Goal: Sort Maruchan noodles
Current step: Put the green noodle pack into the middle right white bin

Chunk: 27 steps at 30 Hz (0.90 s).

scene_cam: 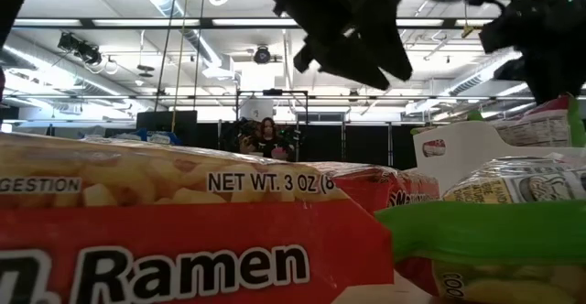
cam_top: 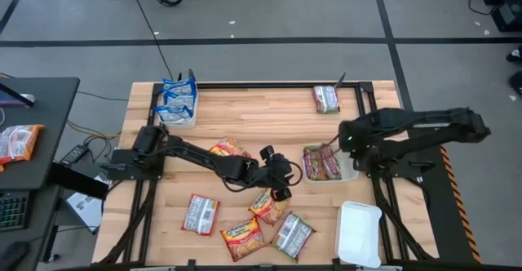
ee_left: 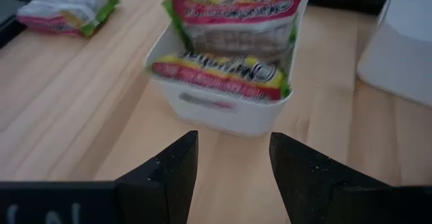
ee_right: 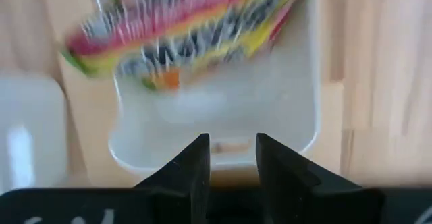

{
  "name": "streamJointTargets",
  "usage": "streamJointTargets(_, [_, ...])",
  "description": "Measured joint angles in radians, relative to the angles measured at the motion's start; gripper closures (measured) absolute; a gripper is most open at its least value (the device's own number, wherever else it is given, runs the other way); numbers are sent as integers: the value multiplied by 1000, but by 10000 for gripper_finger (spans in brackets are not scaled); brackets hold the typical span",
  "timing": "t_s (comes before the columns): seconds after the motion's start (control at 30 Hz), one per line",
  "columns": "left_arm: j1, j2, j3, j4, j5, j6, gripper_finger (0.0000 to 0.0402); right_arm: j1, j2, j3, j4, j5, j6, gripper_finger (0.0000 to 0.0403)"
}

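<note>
Maruchan noodles (cam_top: 245, 233): several loose packets are spread near the worktop's front edge; others are binned. Judged light, crinkly, slippery; best pinched at a sealed edge. Left end effector (cam_top: 280, 183): spread, empty. Right end effector (ee_right: 231, 158): slightly parted, empty, over the white tray (cam_top: 351, 173).

Bare surface (cam_top: 269, 112) is lying open across the far middle, between the tray of blue packets (cam_top: 178, 104) and the lone packet (cam_top: 325, 99). Nearer, scattered packets (cam_top: 245, 222) are crowding the front, and the right hand is blocking the tray of pink-green packets (cam_top: 326, 163).
</note>
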Motion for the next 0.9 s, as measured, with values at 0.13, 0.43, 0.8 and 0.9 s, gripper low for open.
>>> streamJointTargets(0.13, [13, 43, 0, 22, 24, 2, 214, 57, 116, 5, 39, 16, -33, 276])
streamJointTargets(0.43, [36, 157, 0, 53, 35, 162, 214, 99, 352, 4, 80, 76, -78, 276])
streamJointTargets(0.8, [103, 318, 0, 419, 63, 349, 214, 111, 480, -56, 330, 54, -23, 276])
streamJointTargets(0.9, [107, 318, 0, 467, 79, 394, 214, 113, 486, -56, 332, 29, -13, 276])
